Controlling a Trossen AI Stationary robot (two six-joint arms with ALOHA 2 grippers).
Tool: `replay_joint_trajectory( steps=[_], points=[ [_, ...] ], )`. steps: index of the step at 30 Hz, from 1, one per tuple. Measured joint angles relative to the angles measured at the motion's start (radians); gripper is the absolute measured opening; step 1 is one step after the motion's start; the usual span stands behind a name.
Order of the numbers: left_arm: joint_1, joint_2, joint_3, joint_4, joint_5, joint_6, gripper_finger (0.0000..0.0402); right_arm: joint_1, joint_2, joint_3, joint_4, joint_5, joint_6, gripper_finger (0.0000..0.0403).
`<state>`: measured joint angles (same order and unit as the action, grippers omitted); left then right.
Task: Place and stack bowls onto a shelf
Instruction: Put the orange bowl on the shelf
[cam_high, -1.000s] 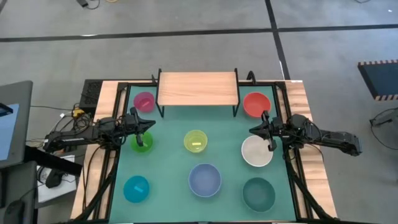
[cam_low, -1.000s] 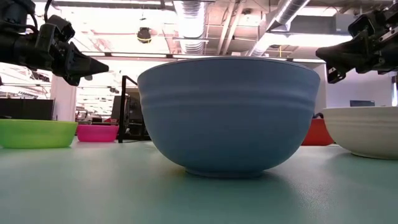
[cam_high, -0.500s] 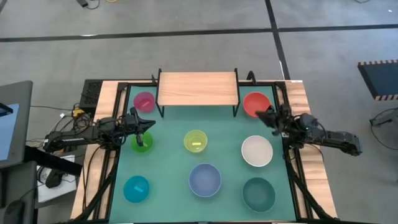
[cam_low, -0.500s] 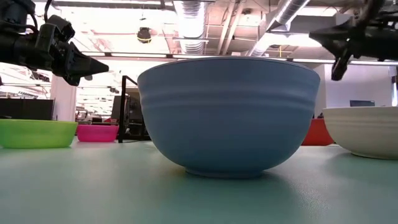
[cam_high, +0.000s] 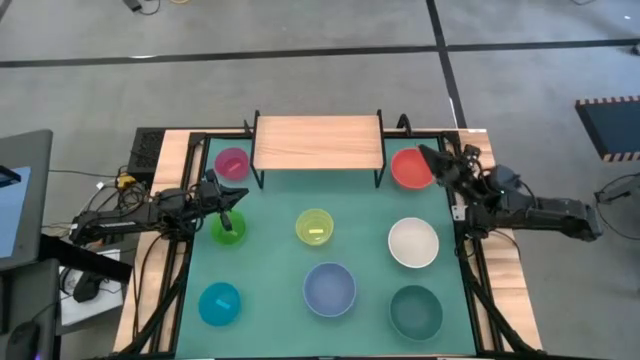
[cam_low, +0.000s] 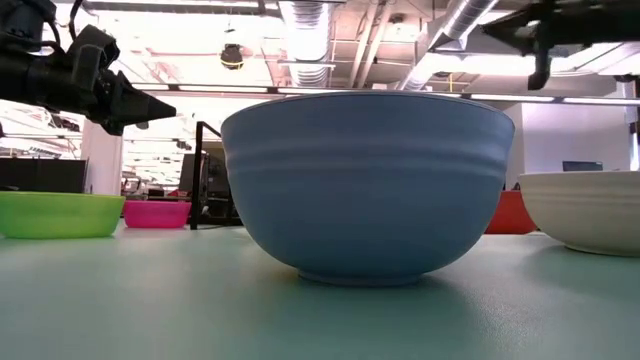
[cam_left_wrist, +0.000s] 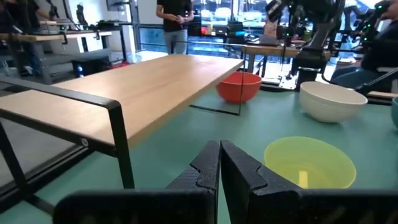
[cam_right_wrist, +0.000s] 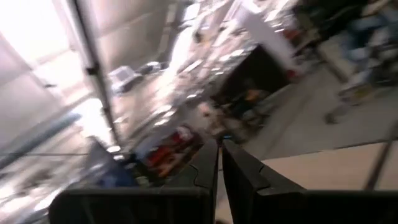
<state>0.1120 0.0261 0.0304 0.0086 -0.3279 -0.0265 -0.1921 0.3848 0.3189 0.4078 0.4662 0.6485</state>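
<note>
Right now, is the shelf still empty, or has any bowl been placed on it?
Empty. In the high view the shelf shows bare wood, and the left wrist view shows the same; all eight bowls sit on the green mat.

eight bowls (cam_high: 329, 288), one shelf (cam_high: 318, 142), two grippers (cam_high: 238, 196)

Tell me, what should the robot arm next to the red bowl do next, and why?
Probably open its fingers and dip toward the red bowl. The right gripper hangs above that bowl's rim with its fingers nearly together and nothing between them, so it can't grab yet. The shelf right beside it has no bowls on it. The left gripper waits shut over the green bowl.
</note>
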Motion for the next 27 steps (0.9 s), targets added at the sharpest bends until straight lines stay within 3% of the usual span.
replay_joint_trajectory(
  steps=[4, 13, 23, 27],
  points=[
    [0.000, 0.000, 0.000, 0.002, 0.002, -0.076, 0.0000, 0.000, 0.151, 0.059, -0.002, 0.095, 0.000, 0.0052],
    [0.000, 0.000, 0.000, 0.002, 0.086, -0.624, 0.0000, -0.050, 0.327, 0.101, 0.000, 0.146, 0.127, 0.0052],
    [0.000, 0.000, 0.000, -0.002, 0.036, -0.679, 0.0000, -0.099, 0.334, 0.101, -0.016, 0.140, 0.164, 0.0059],
    [0.000, 0.000, 0.000, 0.009, -0.096, -0.693, 0.0000, -0.120, 0.312, 0.101, -0.081, 0.135, 0.167, 0.0096]
  ],
)
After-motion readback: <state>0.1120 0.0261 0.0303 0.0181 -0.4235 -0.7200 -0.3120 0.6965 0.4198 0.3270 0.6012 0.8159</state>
